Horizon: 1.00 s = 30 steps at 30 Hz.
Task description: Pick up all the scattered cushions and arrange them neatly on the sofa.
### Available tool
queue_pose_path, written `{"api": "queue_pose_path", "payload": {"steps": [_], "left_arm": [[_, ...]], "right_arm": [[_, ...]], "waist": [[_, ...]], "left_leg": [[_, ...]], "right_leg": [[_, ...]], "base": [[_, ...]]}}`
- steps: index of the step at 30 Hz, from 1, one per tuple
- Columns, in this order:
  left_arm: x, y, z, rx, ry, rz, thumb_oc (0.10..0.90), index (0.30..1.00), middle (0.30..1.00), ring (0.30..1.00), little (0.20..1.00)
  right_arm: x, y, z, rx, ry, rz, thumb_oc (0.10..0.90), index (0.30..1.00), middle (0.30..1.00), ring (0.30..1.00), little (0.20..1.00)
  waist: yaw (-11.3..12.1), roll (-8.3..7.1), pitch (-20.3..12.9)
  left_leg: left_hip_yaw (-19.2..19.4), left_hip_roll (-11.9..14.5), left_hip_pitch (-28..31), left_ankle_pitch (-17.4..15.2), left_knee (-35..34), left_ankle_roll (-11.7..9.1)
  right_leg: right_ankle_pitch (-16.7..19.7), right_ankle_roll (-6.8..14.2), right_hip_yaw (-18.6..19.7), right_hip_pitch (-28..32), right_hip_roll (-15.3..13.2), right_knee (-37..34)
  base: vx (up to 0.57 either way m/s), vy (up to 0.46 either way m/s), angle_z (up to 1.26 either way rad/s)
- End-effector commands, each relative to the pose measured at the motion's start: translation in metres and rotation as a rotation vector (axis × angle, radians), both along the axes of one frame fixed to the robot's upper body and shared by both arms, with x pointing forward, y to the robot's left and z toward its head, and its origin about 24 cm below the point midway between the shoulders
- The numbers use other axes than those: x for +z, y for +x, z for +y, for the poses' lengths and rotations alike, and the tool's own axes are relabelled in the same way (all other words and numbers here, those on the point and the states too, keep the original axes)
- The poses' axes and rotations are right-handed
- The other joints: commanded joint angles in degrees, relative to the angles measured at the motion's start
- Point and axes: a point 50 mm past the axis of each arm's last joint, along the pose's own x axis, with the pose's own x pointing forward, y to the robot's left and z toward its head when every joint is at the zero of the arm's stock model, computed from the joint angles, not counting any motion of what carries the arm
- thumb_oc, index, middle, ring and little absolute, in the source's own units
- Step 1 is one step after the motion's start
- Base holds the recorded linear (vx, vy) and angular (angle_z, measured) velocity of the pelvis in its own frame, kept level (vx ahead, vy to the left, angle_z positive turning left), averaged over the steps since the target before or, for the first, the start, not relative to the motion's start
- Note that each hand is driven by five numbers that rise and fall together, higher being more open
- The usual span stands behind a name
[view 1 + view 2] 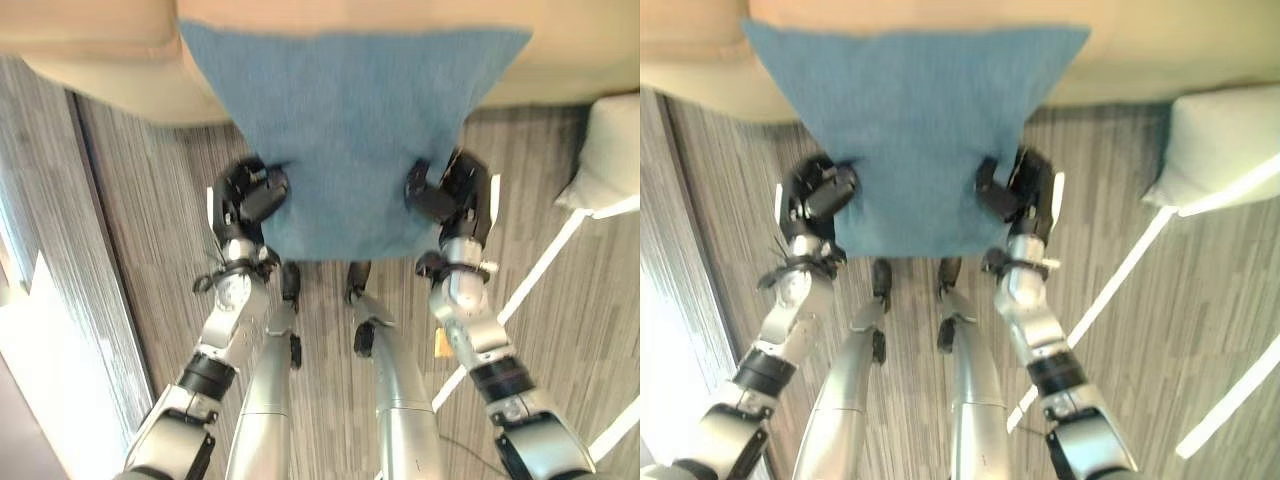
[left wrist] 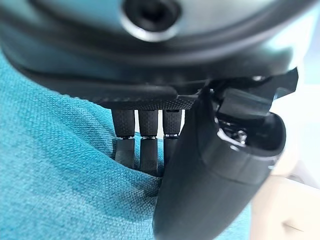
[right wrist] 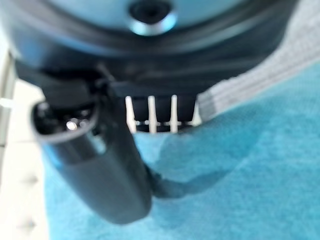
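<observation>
**Inspector:** Nearest item first: state of the hands?

**Assistant:** In the centre of the frame, the left hand (image 1: 252,193) and the right hand (image 1: 452,190) each clamp one side edge of the blue cushion (image 1: 350,130). The wrist views show thumb and fingers (image 2: 140,145) pinching the cloth, which dimples under them. The cushion hangs between the hands above the floor (image 1: 150,200), its upper corners reaching over the front of the sofa (image 1: 90,60) at the top of the frame.

**Inspector:** Progress?

**Assistant:** I judge one cushion lifted but not yet laid down. A pale cushion (image 1: 1220,140) lies on the floor at the right edge, just beside the sofa front; that one remains. Whether any cushions already sit on the seat I cannot tell.

**Inspector:** Surface and room?

**Assistant:** Grey streaked wood-grain flooring, crossed by white lines of sunlight at lower right. The sofa is beige and spans the top. Bright light falls on the floor at lower left
</observation>
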Motion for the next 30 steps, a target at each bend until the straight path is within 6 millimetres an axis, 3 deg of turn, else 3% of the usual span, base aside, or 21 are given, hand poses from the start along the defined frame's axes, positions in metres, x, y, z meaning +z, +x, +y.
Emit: {"api": "queue_pose_path", "payload": {"steps": [1, 3, 4, 6, 9, 11, 13, 14, 16, 18, 22, 26, 27, 30], "left_arm": [[0.012, -0.021, -0.066, -0.313, -0.011, -0.176, 0.400, 0.300, 0.300, 0.300, 0.300], [-0.001, -0.024, -0.061, -0.308, -0.005, -0.133, 0.400, 0.300, 0.300, 0.300, 0.300], [-0.011, -0.029, -0.055, -0.300, 0.016, -0.104, 0.400, 0.300, 0.300, 0.300, 0.300], [-0.021, -0.035, -0.045, -0.288, 0.056, -0.087, 0.400, 0.300, 0.300, 0.300, 0.300], [-0.027, -0.041, -0.040, -0.287, 0.083, -0.077, 0.400, 0.300, 0.300, 0.300, 0.300], [-0.035, -0.049, -0.034, -0.292, 0.146, -0.058, 0.400, 0.300, 0.300, 0.300, 0.300], [-0.038, -0.051, -0.032, -0.293, 0.153, -0.049, 0.400, 0.300, 0.300, 0.300, 0.300], [-0.042, -0.056, -0.031, -0.302, 0.163, -0.033, 0.400, 0.300, 0.300, 0.300, 0.300], [-0.047, -0.059, -0.029, -0.296, 0.166, -0.014, 0.400, 0.300, 0.300, 0.300, 0.300], [-0.057, -0.067, -0.021, -0.290, 0.195, 0.024, 0.400, 0.300, 0.300, 0.300, 0.300], [-0.058, -0.071, -0.019, -0.296, 0.213, 0.029, 0.400, 0.300, 0.300, 0.300, 0.300], [-0.054, -0.071, -0.015, -0.286, 0.236, 0.021, 0.400, 0.300, 0.300, 0.300, 0.300], [-0.051, -0.069, -0.013, -0.270, 0.245, 0.006, 0.400, 0.300, 0.300, 0.300, 0.300], [-0.047, -0.067, -0.011, -0.257, 0.244, -0.007, 0.400, 0.300, 0.300, 0.300, 0.300]], "right_arm": [[0.014, -0.020, 0.043, 0.212, -0.079, -0.183, 0.400, 0.300, 0.300, 0.300, 0.300], [0.000, -0.026, 0.033, 0.188, -0.082, -0.137, 0.400, 0.300, 0.300, 0.300, 0.300], [-0.011, -0.033, 0.022, 0.168, -0.090, -0.100, 0.400, 0.300, 0.300, 0.300, 0.300], [-0.022, -0.043, 0.008, 0.150, -0.117, -0.065, 0.400, 0.300, 0.300, 0.300, 0.300], [-0.028, -0.052, -0.002, 0.142, -0.132, -0.045, 0.400, 0.300, 0.300, 0.300, 0.300], [-0.035, -0.064, -0.016, 0.119, -0.144, -0.009, 0.400, 0.300, 0.300, 0.300, 0.300], [-0.035, -0.067, -0.021, 0.108, -0.143, -0.007, 0.400, 0.300, 0.300, 0.300, 0.300], [-0.033, -0.072, -0.021, 0.104, -0.118, -0.021, 0.400, 0.300, 0.300, 0.300, 0.300], [-0.032, -0.073, -0.016, 0.118, -0.102, -0.027, 0.400, 0.300, 0.300, 0.300, 0.300], [-0.033, -0.078, -0.013, 0.139, -0.107, -0.025, 0.400, 0.300, 0.300, 0.300, 0.300], [-0.035, -0.079, -0.006, 0.174, -0.113, -0.017, 0.400, 0.300, 0.300, 0.300, 0.300], [-0.030, -0.075, 0.001, 0.205, -0.127, -0.031, 0.400, 0.300, 0.300, 0.300, 0.300], [-0.029, -0.074, 0.006, 0.222, -0.124, -0.037, 0.400, 0.300, 0.300, 0.300, 0.300], [-0.028, -0.072, 0.010, 0.232, -0.123, -0.042, 0.400, 0.300, 0.300, 0.300, 0.300]], "waist": [[-0.13, 2.39, -7.62], [-0.56, 1.72, -8.07], [-0.94, 0.96, -8.29], [-1.15, -0.27, -9.21], [-1.29, -0.88, -10.52], [-1.15, -0.99, -13.41], [-0.95, -1.08, -14.05], [0.63, -1.28, -14.82], [1.47, -0.96, -15.53], [1.76, -1.72, -18.29], [2.79, -1.96, -18.44], [2.67, -1.33, -16.83], [2.61, -0.19, -16.02], [3.28, 0.59, -15.83]], "left_leg": [[-0.77, 1.99, 5.84, -1.51, -3.98, -2.64], [-0.69, 2.36, 10.46, -2.14, -3.45, -2.80], [-0.10, 2.87, 15.90, -3.22, -2.94, -3.03], [1.25, 3.74, 21.22, -4.18, -0.58, -3.49], [2.32, 4.37, 25.14, -4.24, -0.19, -3.59], [3.80, 3.90, 30.62, -2.83, -6.72, -3.20], [3.99, 3.44, 30.91, -1.86, -8.51, -3.29], [4.77, 1.84, 28.25, 1.75, -10.94, -3.65], [4.77, 1.83, 29.41, 2.05, -13.46, -3.28], [4.70, 1.42, 34.23, 1.28, -14.32, -2.00], [6.92, 1.41, 38.81, -2.01, -13.59, 0.07], [8.34, 2.00, 41.04, -3.10, -13.53, 1.83], [8.84, 2.70, 42.06, -3.85, -13.50, 2.48], [9.46, 3.52, 43.36, -5.02, -13.58, 2.41]], "right_leg": [[-4.26, 4.89, -0.88, 9.22, 0.51, -5.20], [-4.34, 4.65, -1.05, 14.94, 0.84, -6.94], [-4.74, 4.44, -0.93, 21.63, 1.45, -9.22], [-5.37, 3.96, -0.42, 30.13, 2.38, -11.96], [-5.45, 4.10, -0.43, 35.64, 2.84, -14.49], [-5.30, 5.00, 0.26, 43.38, 3.73, -18.88], [-5.26, 5.24, 0.56, 45.20, 3.81, -20.08], [-5.46, 5.51, 2.00, 50.41, 5.32, -22.65], [-6.09, 5.60, 3.86, 52.94, 6.60, -23.32], [-6.85, 6.53, 6.23, 57.69, 5.17, -24.16], [-6.24, 8.62, 7.80, 57.67, 3.41, -18.32], [-1.27, 11.92, 8.90, 52.51, 3.00, -6.18], [-0.56, 12.94, 7.24, 49.00, 2.03, -1.66], [-1.70, 12.11, 2.40, 46.88, -1.87, -3.17]], "base": [[0.01, -0.125, -0.01], [0.10, -0.087, 0.01], [0.19, -0.056, 0.02], [0.24, -0.037, -0.09], [0.24, -0.009, -0.33], [0.45, 0.072, -0.25], [0.34, 0.059, -0.06], [0.27, 0.055, -0.10], [0.45, 0.136, -0.39], [0.59, 0.223, -0.97], [0.22, 0.151, -0.78], [0.05, 0.090, -0.26], [0.08, 0.111, -0.14], [0.09, 0.023, -0.32]]}}
